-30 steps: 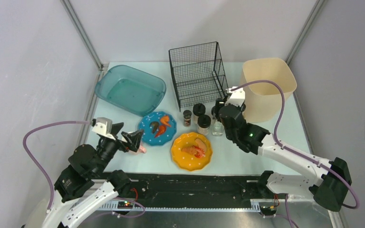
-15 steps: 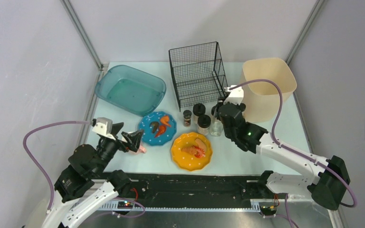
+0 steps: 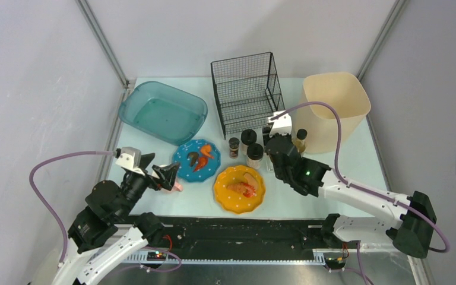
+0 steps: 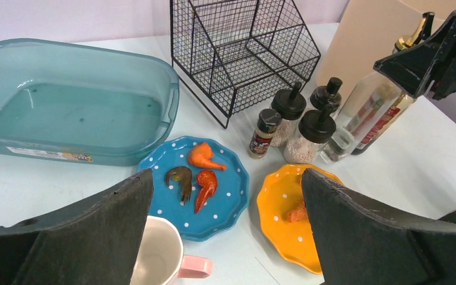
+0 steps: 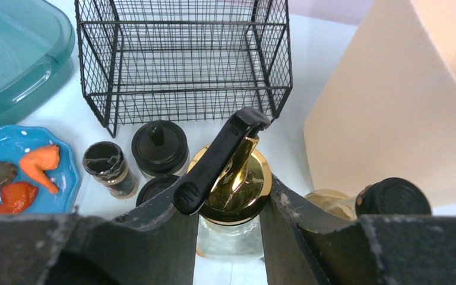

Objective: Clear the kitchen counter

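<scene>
Teal tub (image 3: 163,113); wire basket (image 3: 246,89); beige bin (image 3: 347,89)

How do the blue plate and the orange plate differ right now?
The blue plate carries three pieces spread apart: orange, dark and red. The orange plate has its food bunched at the middle.
The blue plate lies nearer the teal tub; the orange plate lies nearer the arms and further right.
Both are scalloped, white-dotted, and flat on the kitchen counter.
</scene>
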You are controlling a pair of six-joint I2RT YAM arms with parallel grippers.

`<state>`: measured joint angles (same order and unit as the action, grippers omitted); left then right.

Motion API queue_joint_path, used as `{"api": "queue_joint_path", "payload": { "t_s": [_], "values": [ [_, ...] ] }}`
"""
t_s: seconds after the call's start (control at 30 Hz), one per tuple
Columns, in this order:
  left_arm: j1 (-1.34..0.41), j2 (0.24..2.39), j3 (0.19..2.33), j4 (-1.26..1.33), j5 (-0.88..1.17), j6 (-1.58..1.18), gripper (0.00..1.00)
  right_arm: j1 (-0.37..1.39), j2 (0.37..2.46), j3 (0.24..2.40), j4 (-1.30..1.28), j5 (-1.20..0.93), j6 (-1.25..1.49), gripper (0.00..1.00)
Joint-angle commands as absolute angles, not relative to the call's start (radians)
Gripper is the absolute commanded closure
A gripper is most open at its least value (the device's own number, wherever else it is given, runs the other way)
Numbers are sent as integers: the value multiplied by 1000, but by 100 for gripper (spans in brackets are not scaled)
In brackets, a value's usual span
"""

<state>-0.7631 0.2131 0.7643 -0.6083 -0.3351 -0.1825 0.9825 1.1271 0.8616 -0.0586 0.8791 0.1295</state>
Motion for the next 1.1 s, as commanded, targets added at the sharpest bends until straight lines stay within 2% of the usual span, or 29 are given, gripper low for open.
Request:
{"api": "queue_joint_path", "payload": {
  "t_s": [0.0, 0.3, 0.5, 0.67, 1.07],
  "values": [
    [-756, 222, 754, -583, -321, -163, 2, 1003, 1061, 998, -38, 959, 65, 100],
    [-755, 227, 753, -583, -315, -161, 2, 1053, 1007, 1144, -185, 908, 88, 100],
    [-756, 223, 752, -582, -317, -162, 2, 1100, 1045, 1323, -338, 913, 65, 100],
    [-755, 225, 752, -582, -311, -161, 2, 1134, 1061, 1451, -340, 939, 7, 100],
    [-754, 216, 752, -582, -307, -161, 2, 1099, 1243, 1833, -388, 834, -156, 100]
  ]
}}
